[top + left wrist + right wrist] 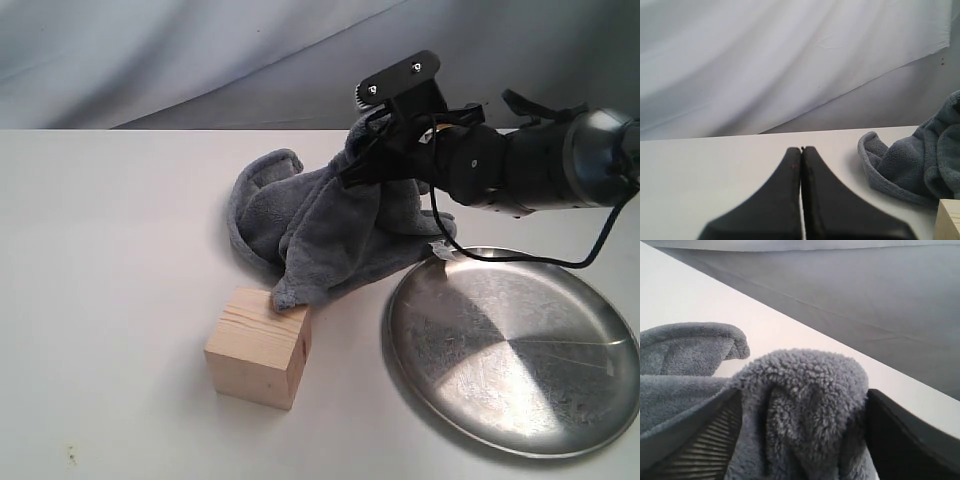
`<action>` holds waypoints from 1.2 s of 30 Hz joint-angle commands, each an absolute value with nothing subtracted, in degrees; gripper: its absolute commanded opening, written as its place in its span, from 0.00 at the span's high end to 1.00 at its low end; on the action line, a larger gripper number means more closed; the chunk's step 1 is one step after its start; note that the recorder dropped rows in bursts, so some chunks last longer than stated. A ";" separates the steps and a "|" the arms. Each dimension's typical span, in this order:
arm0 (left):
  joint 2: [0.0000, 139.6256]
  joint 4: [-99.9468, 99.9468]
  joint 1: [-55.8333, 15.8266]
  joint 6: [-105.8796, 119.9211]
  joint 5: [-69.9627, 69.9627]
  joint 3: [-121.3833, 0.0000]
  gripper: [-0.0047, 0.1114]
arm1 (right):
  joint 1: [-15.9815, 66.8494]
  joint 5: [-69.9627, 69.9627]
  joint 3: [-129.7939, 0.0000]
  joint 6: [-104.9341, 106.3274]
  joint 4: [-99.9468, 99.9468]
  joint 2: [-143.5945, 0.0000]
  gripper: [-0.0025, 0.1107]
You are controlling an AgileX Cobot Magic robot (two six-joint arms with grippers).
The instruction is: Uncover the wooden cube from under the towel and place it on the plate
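Left pincer (pixel 801 152): clenched, fingers pressed together on nothing. It is parked high over the desk (pixel 100 250), clear of the work, because the other arm handles the cloth.
Wooden cube (pixel 258 347): stands flat on the desk, left of the plate and apart from it. Top and front faces are exposed. One drooping corner of the towel touches its rear top edge, so access from above appears almost free.
Towel (pixel 320 225): bunched behind the cube and drawn up into a peak at the right pincer. It is gathered there to bare the cube. Its right hem lies at the plate's rim.
Right pincer (pixel 375 150): released. Its fingers (pixel 695 440) stand wide apart with a fluffy fold between them that does not look squeezed.
Plate (pixel 520 390): lies flat on the desk at the right, with nothing on it. It is the drop point for the cube.
Task status: uncovering is judged nearly complete. The cube is not yet picked up.
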State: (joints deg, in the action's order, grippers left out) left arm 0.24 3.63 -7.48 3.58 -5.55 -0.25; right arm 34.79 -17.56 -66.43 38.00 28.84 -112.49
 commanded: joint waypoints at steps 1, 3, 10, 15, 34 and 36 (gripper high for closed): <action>0.00 3.77 -7.36 3.52 -4.94 0.00 0.96 | 34.87 -18.74 -66.76 35.80 28.48 -110.37 0.41; 0.00 3.77 -7.36 3.52 -4.94 0.00 0.96 | 34.87 -18.57 -66.76 34.18 28.48 -108.91 0.41; 0.00 3.77 -7.36 3.52 -4.94 0.00 0.96 | 38.25 -9.46 -66.76 29.31 28.48 -103.56 0.47; 0.00 3.77 -7.36 3.52 -4.94 0.00 0.96 | 43.57 -7.30 -66.76 29.78 25.48 -103.30 0.50; 0.00 3.77 -7.36 3.52 -4.94 0.00 0.96 | 44.48 6.09 -66.76 26.44 26.13 -109.47 0.55; 0.00 3.77 -7.36 3.52 -4.94 0.00 0.96 | 43.35 7.65 -66.76 25.58 26.13 -109.95 0.55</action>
State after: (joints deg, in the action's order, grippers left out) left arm 0.24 3.63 -7.48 3.58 -5.55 -0.25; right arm 44.77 5.89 -66.43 27.34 26.16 -109.34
